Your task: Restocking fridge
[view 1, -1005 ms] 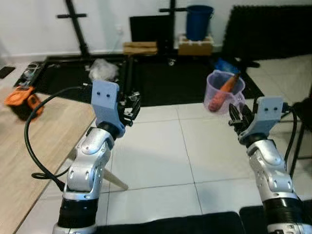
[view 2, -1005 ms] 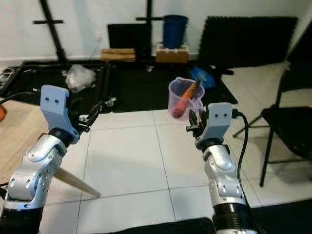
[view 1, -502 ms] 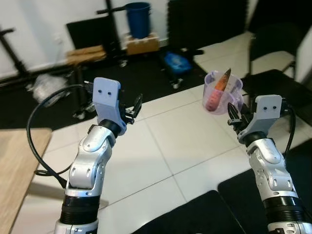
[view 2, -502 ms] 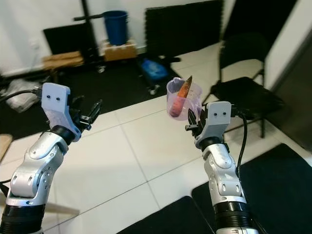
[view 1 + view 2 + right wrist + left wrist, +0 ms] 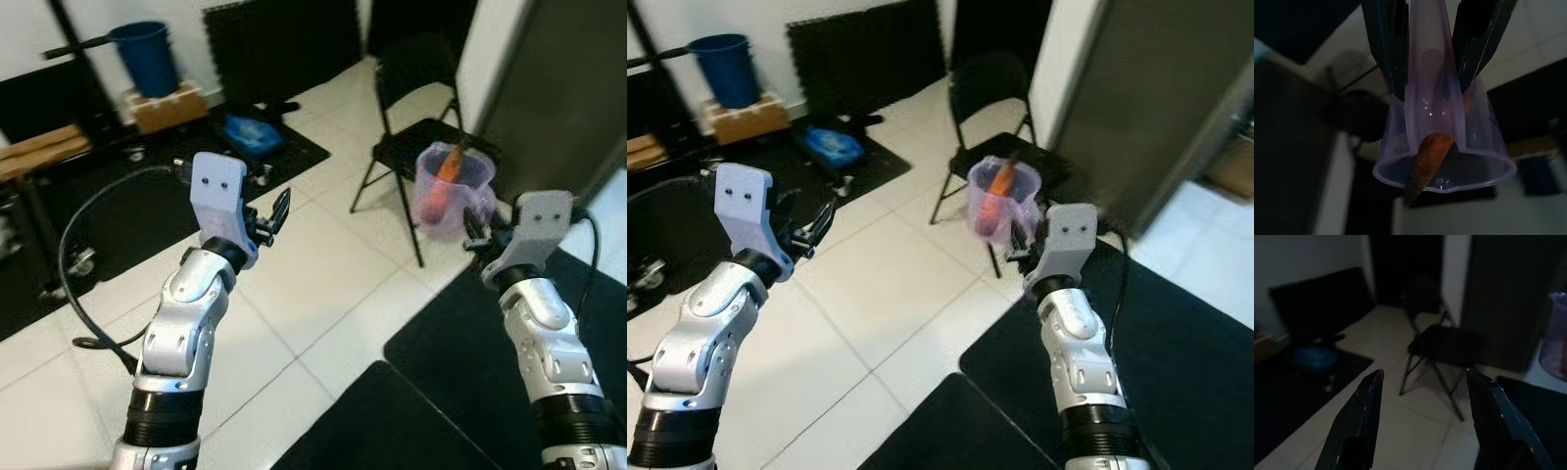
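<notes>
**Q:** How's the load riding?

**Me:** My right pincer (image 5: 1432, 54) is clamped on the handle of a clear purple plastic measuring jug (image 5: 452, 188), held up in front of the black folding chair (image 5: 419, 96). The carrot (image 5: 1426, 162) stands loose inside. I'd guess it's light but thin-walled and slick, so I hold by that handle. Left pincer (image 5: 1422, 418) is spread apart, carrying nothing.

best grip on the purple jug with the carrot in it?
As held now: right hand clamps the handle of the purple jug, from the robot's side. The handle is a narrow rib the fingers straddle, keeping the jug upright and the carrot inside.
</notes>
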Controlling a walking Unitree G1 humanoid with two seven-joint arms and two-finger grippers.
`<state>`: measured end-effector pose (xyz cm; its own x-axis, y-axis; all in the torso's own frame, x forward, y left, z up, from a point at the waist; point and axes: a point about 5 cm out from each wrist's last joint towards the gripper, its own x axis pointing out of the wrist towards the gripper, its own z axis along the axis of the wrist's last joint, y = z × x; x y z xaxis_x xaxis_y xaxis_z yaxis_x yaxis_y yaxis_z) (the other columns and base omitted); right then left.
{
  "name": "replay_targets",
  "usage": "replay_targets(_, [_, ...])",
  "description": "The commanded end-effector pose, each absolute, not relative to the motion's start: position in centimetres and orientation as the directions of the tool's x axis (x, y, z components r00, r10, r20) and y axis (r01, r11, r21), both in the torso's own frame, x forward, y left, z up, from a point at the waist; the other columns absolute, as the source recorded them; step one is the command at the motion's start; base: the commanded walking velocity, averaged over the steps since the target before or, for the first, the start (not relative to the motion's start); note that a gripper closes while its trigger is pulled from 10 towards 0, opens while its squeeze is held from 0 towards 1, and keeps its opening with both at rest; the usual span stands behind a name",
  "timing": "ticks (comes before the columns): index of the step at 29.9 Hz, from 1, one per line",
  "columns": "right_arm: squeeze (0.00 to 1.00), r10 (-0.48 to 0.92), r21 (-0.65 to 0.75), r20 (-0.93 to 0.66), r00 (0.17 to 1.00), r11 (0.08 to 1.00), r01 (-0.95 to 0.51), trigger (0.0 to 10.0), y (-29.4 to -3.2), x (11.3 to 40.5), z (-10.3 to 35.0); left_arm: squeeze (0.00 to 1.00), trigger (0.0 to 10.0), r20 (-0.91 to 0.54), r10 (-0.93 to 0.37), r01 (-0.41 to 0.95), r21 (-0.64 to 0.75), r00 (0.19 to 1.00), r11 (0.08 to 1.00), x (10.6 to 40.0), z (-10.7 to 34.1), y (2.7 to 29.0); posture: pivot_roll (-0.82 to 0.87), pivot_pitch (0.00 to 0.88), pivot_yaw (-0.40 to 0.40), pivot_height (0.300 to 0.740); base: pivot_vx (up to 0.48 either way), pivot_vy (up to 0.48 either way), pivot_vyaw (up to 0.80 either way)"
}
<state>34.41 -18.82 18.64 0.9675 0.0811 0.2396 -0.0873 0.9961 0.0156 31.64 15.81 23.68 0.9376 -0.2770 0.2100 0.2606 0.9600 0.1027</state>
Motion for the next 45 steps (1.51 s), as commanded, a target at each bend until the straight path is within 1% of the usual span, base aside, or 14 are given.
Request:
replay_targets(1, [0.0, 0.076, 0.024, 0.258, 0.963, 0.996, -0.085, 10.0, -18.89, 34.26, 18.81, 0.0, 10.0, 0.198, -0.28, 0.266, 0.095, 0.939, 0.959, 31.57, 23.24, 15.81, 0.04, 0.142, -0.008, 0.74, 0.0, 0.0, -0.8])
replay_targets(42, [0.0, 0.074, 0.026, 0.263, 0.962, 0.996, -0.084, 10.0, -18.88, 34.33, 18.86, 0.0, 10.0, 0.204, -0.278, 0.265, 0.091, 0.939, 0.96, 31.68, 23.18, 15.83, 0.03, 0.142, -0.006, 0.74, 0.0, 0.0, -0.8])
replay_targets(45, [0.0, 0.079, 0.009, 0.268, 0.96, 0.996, -0.084, 10.0, -18.84, 34.32, 18.95, 0.0, 10.0, 0.208, -0.276, 0.264, 0.082, 0.939, 0.961, 31.66, 23.19, 15.83, 0.03, 0.14, -0.006, 0.74, 0.0, 0.0, 0.0])
